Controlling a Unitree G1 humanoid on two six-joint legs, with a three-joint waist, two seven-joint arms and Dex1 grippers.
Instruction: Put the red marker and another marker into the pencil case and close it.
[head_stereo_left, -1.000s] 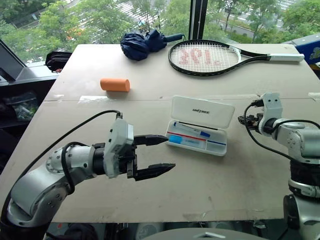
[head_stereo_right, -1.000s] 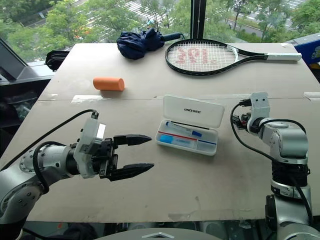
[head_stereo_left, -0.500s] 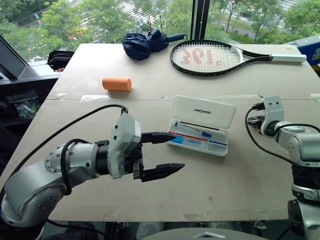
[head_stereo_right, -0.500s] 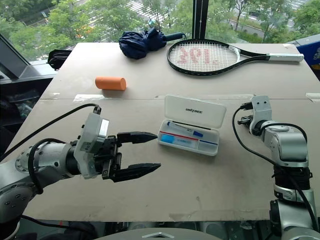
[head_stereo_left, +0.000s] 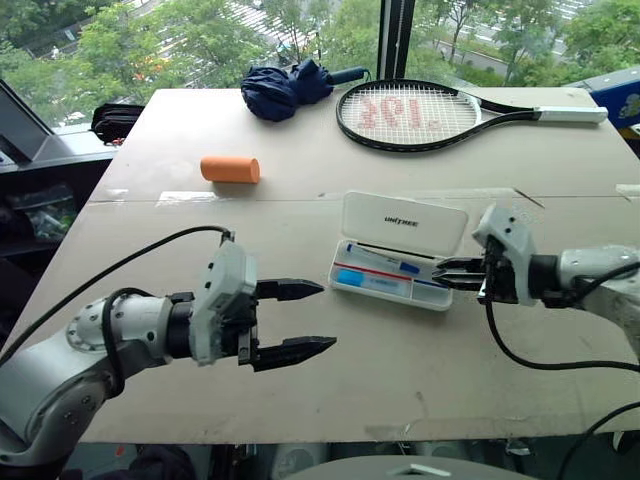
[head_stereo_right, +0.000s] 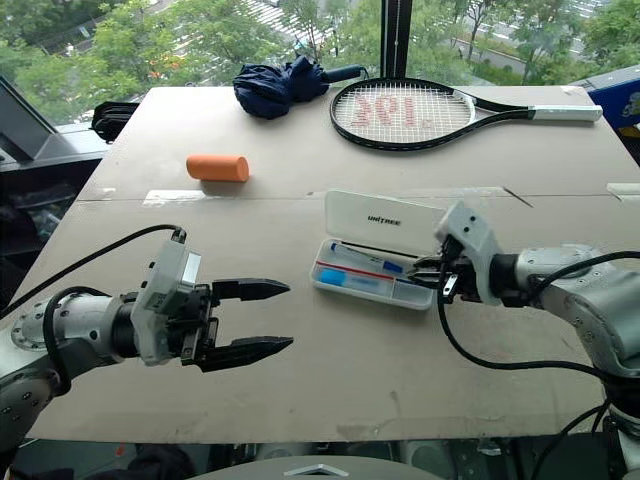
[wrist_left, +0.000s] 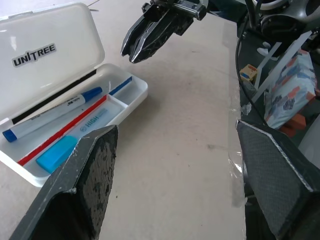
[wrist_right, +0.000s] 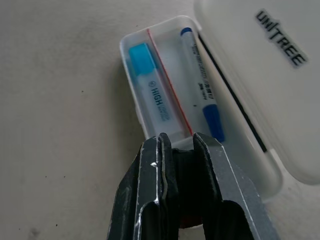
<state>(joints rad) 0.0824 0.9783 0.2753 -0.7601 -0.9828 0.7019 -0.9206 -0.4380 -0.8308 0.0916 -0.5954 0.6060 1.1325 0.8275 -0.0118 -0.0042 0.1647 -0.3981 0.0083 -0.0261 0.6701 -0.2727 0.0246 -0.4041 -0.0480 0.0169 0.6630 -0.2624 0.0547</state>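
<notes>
near the middle of the table (head_stereo_left: 300, 215) lies the pencil case (head_stereo_left: 400, 252), its lid (head_stereo_left: 405, 224) swung up and back so the printed logo faces the head camera, its tray toward the robot. the eye views show a red strip and a blue patch in that tray but not what they belong to. the right wrist view looks straight down into it: a highlighter (wrist_right: 150, 87) with a light-blue cap, a thin red strip (wrist_right: 170, 85) running the tray's length just beside it, and a white marker (wrist_right: 200, 87) with a blue cap nearest the lid's hinge. no red marker can be made out in the case; whether the red strip is one i cannot tell.

the left wrist view shows the same contents from the other end, plus the right gripper (wrist_left: 150, 37) seen from in front, its two black fingers slightly apart with nothing between them, tips pointing toward the case's end, not touching it.

from the eye views, the right gripper (head_stereo_left: 450, 272) sits at the case's right end, just beside the tray. the left gripper (head_stereo_left: 305, 320) hovers to the left of the case, well apart from it, fingers spread wide and holding nothing.

beyond the case, further from the robot, lie an orange cylinder (head_stereo_left: 230, 169), a folded dark-blue umbrella (head_stereo_left: 285, 88) and a tennis racket (head_stereo_left: 430, 112).
</notes>
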